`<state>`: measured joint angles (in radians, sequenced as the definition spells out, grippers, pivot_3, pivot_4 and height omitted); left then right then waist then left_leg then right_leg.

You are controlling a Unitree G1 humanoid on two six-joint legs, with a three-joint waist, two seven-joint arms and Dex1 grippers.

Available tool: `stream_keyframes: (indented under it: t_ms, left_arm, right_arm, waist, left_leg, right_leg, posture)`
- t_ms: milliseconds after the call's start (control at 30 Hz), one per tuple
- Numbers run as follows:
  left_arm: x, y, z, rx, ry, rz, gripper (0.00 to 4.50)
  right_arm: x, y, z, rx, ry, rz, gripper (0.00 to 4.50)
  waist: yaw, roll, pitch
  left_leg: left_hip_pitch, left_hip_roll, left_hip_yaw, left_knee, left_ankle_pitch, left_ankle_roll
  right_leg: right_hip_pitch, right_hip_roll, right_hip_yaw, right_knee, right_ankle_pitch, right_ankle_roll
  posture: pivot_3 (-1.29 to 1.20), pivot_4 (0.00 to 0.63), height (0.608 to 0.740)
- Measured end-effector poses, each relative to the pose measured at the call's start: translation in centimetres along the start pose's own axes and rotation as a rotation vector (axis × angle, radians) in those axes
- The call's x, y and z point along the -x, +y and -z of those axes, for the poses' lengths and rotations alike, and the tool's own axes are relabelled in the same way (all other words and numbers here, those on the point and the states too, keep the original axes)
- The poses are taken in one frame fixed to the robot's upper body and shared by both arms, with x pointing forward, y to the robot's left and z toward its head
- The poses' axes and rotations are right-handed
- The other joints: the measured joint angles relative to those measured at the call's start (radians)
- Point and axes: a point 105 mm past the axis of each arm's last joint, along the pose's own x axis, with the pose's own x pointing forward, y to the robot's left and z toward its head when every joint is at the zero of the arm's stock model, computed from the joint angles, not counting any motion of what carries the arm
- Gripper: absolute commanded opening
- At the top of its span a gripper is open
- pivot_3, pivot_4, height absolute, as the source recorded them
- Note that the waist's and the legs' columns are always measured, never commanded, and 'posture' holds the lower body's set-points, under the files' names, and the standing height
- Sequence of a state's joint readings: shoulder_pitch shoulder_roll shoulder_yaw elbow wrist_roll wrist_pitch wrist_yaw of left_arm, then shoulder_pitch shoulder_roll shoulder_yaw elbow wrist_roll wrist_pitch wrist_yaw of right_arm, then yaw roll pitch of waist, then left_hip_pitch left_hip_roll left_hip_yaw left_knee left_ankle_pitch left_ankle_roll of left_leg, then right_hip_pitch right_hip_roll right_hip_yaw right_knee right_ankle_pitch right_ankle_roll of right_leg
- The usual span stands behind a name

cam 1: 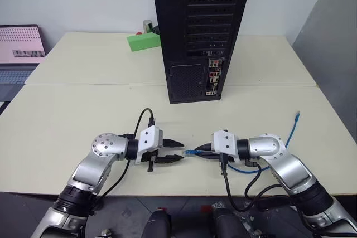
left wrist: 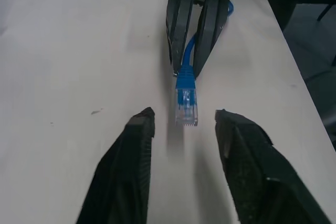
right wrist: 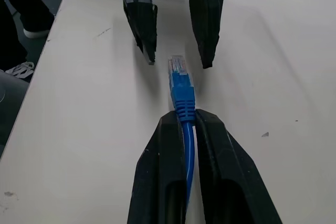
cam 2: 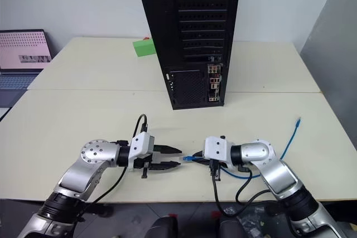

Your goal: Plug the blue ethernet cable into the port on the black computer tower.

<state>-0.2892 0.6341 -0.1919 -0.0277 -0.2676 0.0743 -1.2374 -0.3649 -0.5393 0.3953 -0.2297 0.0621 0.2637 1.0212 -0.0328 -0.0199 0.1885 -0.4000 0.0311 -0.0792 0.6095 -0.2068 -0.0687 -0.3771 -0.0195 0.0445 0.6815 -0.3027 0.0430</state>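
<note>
Blue ethernet cable (cam 1: 270,154) lies on the near right part of the cream table (cam 1: 83,115), looping behind the right arm, with its far plug (cam 1: 298,114) resting on the tabletop well to the right. Its near end is pinched between the closed black fingers of the right gripper (cam 1: 205,153), just behind the blue boot, so the clear plug (left wrist: 186,107) sticks out leftward past the fingertips. In the right wrist view the cord runs straight up the slot between those two fingers (right wrist: 168,156).

Facing it from the left, the left gripper (cam 1: 177,153) points right, its two fingers parted with a gap between them. The plug tip sits just in front of that gap, roughly in line with the fingertips (left wrist: 142,121), and no contact shows.

Farther back, in the middle of the table, the black computer tower (cam 1: 195,32) stands upright with its rear panel toward us; the strip of coloured ports (cam 1: 213,76) runs down its lower right side. A green block (cam 1: 144,41) lies to the left behind it, and a laptop (cam 1: 19,48) sits open at the far left.
</note>
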Motion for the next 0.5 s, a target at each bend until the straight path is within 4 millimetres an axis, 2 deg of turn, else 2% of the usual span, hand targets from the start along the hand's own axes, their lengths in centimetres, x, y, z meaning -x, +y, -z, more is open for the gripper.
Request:
stream_keyframes:
  t_ms: [100,133,500]
  left_arm:
    - [-0.15,-0.05,0.00,0.000,-0.002,0.002,0.34]
    - [-0.19,-0.06,0.02,-0.001,-0.002,0.002,0.26]
    - [-0.49,-0.08,0.38,-0.013,0.001,0.000,0.25]
  right_arm:
    - [0.00,-0.02,0.02,-0.004,0.003,0.000,0.02]
    - [0.01,-0.02,0.05,-0.005,0.004,0.000,0.02]
    - [0.13,0.01,0.13,-0.012,0.016,-0.001,0.02]
  waist:
    - [0.000,0.000,0.000]
    - [0.000,0.000,0.000]
    - [0.000,0.000,0.000]
  left_leg:
    - [0.000,0.000,0.000,0.000,0.000,0.000]
    - [0.000,0.000,0.000,0.000,0.000,0.000]
    - [0.000,0.000,0.000,0.000,0.000,0.000]
  right_leg:
    - [0.000,0.000,0.000,0.000,0.000,0.000]
    - [0.000,0.000,0.000,0.000,0.000,0.000]
    - [0.000,0.000,0.000,0.000,0.000,0.000]
  posture:
    - [0.00,0.150,0.740]
    - [0.00,0.150,0.740]
    - [0.00,0.150,0.740]
